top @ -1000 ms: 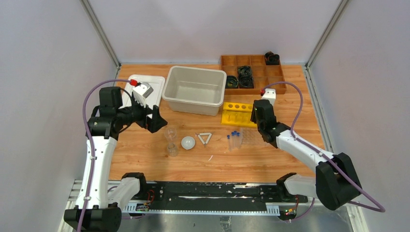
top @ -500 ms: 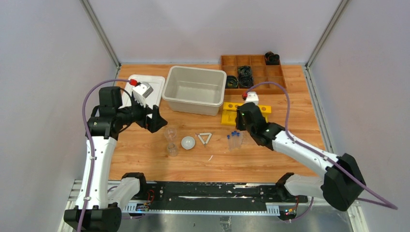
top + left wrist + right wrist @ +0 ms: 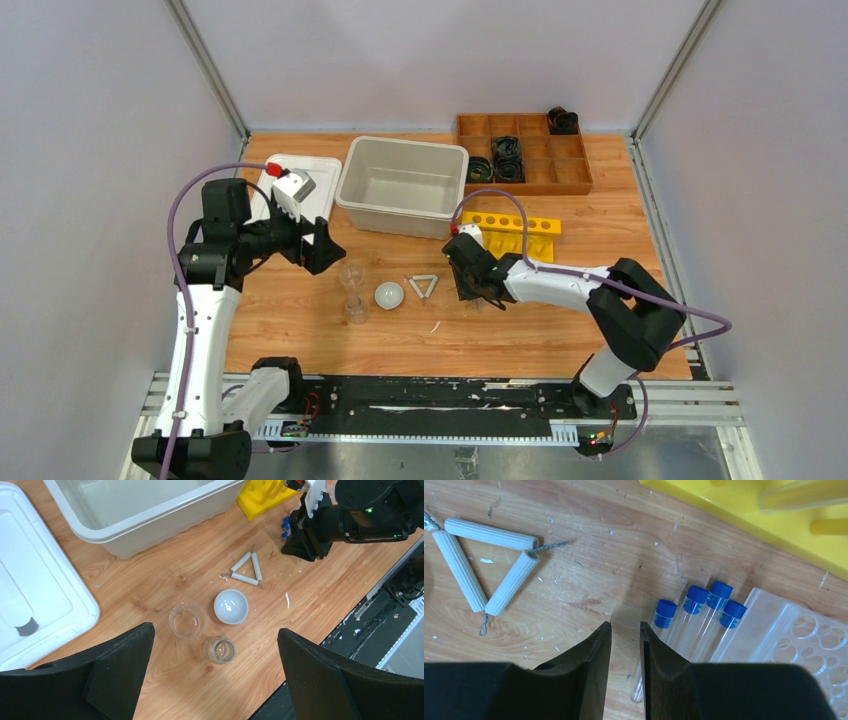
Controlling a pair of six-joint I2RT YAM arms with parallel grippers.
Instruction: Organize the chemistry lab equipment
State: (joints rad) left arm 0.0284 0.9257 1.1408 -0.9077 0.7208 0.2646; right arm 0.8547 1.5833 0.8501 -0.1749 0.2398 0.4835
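Observation:
Two clear glass beakers stand on the wood, also in the left wrist view. A white round dish and a white triangle frame lie to their right. Several blue-capped clear tubes lie side by side. My right gripper is low at their left end, its jaws a narrow gap apart; the leftmost tube passes under its right finger, its clear end showing between them. My left gripper hangs wide open and empty above the beakers.
A white bin and a white tray stand at the back, with a brown compartment box holding black cables. A yellow tube rack and a clear plastic rack lie beside the tubes. A small white sliver lies near the front.
My right arm has swung left and down from the yellow rack to the left end of the tubes. The left arm has not moved.

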